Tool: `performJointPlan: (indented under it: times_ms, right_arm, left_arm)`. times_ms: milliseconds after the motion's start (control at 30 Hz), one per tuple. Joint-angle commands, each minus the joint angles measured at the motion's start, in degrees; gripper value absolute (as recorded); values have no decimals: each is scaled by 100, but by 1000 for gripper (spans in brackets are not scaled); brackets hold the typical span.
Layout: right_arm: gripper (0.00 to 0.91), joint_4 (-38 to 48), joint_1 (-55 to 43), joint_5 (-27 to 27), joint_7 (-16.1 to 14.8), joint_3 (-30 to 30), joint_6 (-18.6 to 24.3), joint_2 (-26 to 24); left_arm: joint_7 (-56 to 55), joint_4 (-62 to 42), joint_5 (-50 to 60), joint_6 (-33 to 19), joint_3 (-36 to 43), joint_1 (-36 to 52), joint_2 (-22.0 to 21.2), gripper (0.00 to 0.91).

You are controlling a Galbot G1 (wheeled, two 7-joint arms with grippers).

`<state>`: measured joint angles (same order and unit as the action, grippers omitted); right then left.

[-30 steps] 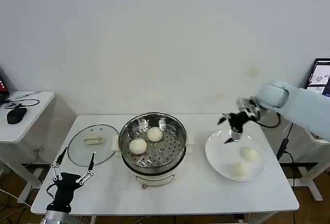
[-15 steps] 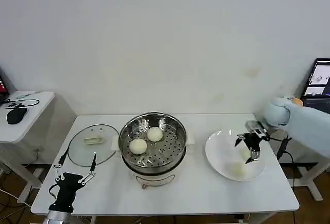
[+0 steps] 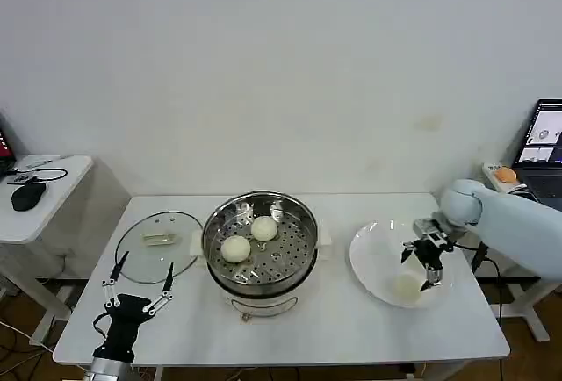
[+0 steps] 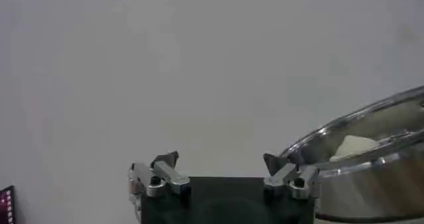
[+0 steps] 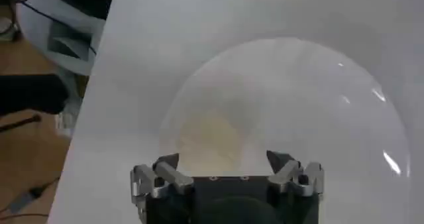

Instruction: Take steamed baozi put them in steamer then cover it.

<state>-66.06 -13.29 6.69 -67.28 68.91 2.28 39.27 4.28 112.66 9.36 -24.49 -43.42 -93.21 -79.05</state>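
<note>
Baozi: two cream-white buns [image 3: 248, 239] sit side by side on the perforated tray inside the steamer [image 3: 260, 245], a shiny steel pot standing at the middle of the white table [image 3: 334, 328]. Taking the steamer as the clock's centre in the head view, one bun lies toward 8 o'clock on the tray and the other just beside it toward 12 o'clock.

At 3 o'clock from the steamer, well apart from it, lies a flat white plate [image 3: 373, 267]. One more bun [image 3: 407, 287] rests on the plate's near half. The right gripper [image 3: 421, 261] hangs low over the plate, just above and behind that bun; its jaws are spread wide and hold nothing. In the right wrist view the gripper's two fingertips [image 5: 165, 164] stand apart, with a pale bun [image 5: 211, 139] on the plate between and beyond them.

At 9 o'clock from the steamer a round glass lid [image 3: 158, 245] lies flat on the table, touching or nearly touching the pot's side.

The left gripper [image 3: 139, 283] waits at 8 o'clock, at the table's near edge, close to the lid; its thin fingers are splayed open and empty.
</note>
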Motion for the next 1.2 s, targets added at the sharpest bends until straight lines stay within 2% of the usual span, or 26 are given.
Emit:
performJointPlan:
  times_ms: [33,500,1200]
  right_arm:
    - [907,52,195,-89,-44,-152,31,17]
    - [907,73,329,-72,-37,-250,24,8]
    - [907,380,469,-199,-57,-306,70,319]
  left_arm:
    - [1,1,45,1,27,-11,-4,907]
    - [-4,24,115,1,95,-33,-43,907]
    - [-20,20,133,27,89,-7,-90,907]
